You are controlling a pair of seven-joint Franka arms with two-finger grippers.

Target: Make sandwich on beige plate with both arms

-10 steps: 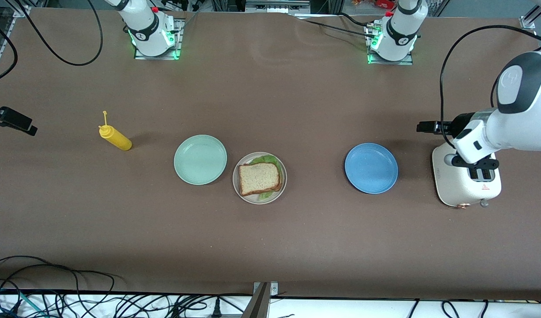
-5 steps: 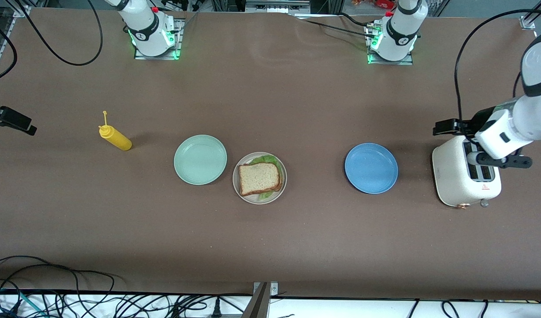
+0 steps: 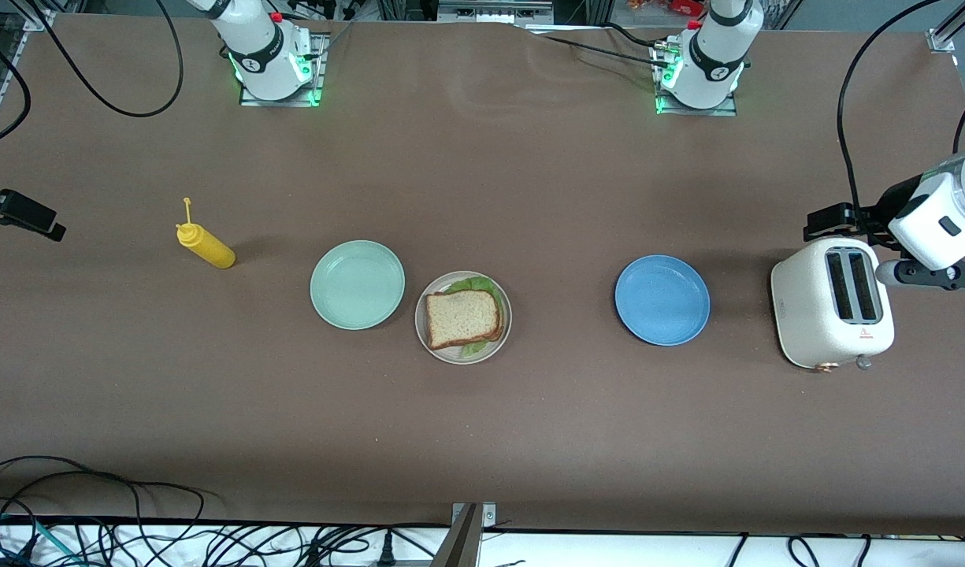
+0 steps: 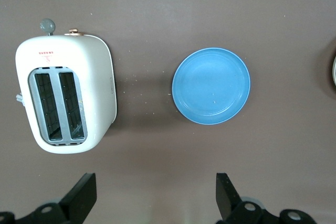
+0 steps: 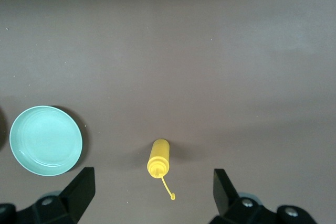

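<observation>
**Caller:** Since the square tan-bread sandwich with ruffled green lettuce (image 3: 463, 317) already sits whole on the round cream-beige plate (image 3: 501, 340), operator, your main risk is an arm sweeping low through the middle of the table and knocking the top slice askew.

**Analyst:** Agreed. Watch the white two-slot toaster (image 4: 65, 93) as well: your left gripper (image 4: 156, 200) hangs above the table just beside it, and a careless drop or swing could clip it. I judge the task as good as done.

**Caller:** How are the arms posed?

**Analyst:** Your left arm is drawn up at its own end of the table, gripper facing down, fingers (image 4: 82, 199) spread wide, holding nothing. Below and ahead of it lies the round blue plate (image 4: 211, 85), bare. The sandwich is well away, toward the table's centre.

**Caller:** And the right?

**Analyst:** The right gripper (image 5: 152, 198) hovers high over the yellow squeeze bottle (image 5: 158, 158), jaws fully apart, empty, with the pale mint-green plate (image 5: 46, 140) off to one side.
</observation>
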